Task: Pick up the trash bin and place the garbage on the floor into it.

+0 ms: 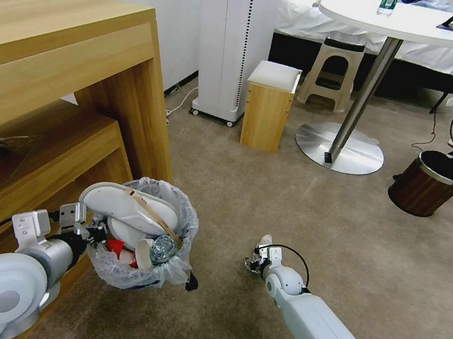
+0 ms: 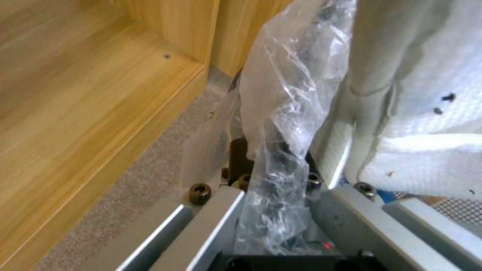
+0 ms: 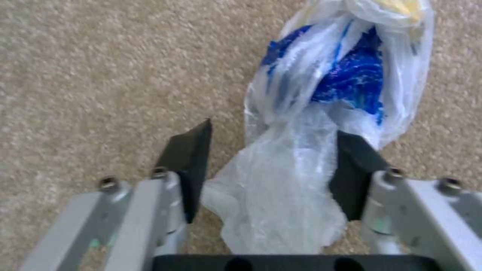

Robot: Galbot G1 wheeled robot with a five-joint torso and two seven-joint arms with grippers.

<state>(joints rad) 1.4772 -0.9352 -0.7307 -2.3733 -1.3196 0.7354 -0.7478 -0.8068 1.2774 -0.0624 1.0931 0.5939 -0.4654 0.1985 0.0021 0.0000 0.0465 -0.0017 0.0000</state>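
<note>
In the lower left of the head view, the left gripper [image 1: 89,229] is pinching the bag-lined rim of the trash bin [image 1: 137,276], jaws closed on it, beside the wooden shelf unit [image 1: 56,92]. White slippers [image 1: 125,210], a paper cup [image 1: 145,252] and a red wrapper [image 1: 115,246] are already lying inside.

Lower centre, the right gripper [image 3: 271,169] is hanging just over the floor [image 1: 313,216], its jaws half open and closing around a crumpled plastic bag with blue contents [image 3: 346,71], gripping nothing yet.

A good grasp probably means closing on the bunched film between the pads rather than the loose tail, then lifting straight up.

The shelf edge is crowding the bin on its left side; open carpet is lying between the two grippers for the carry across.
</note>
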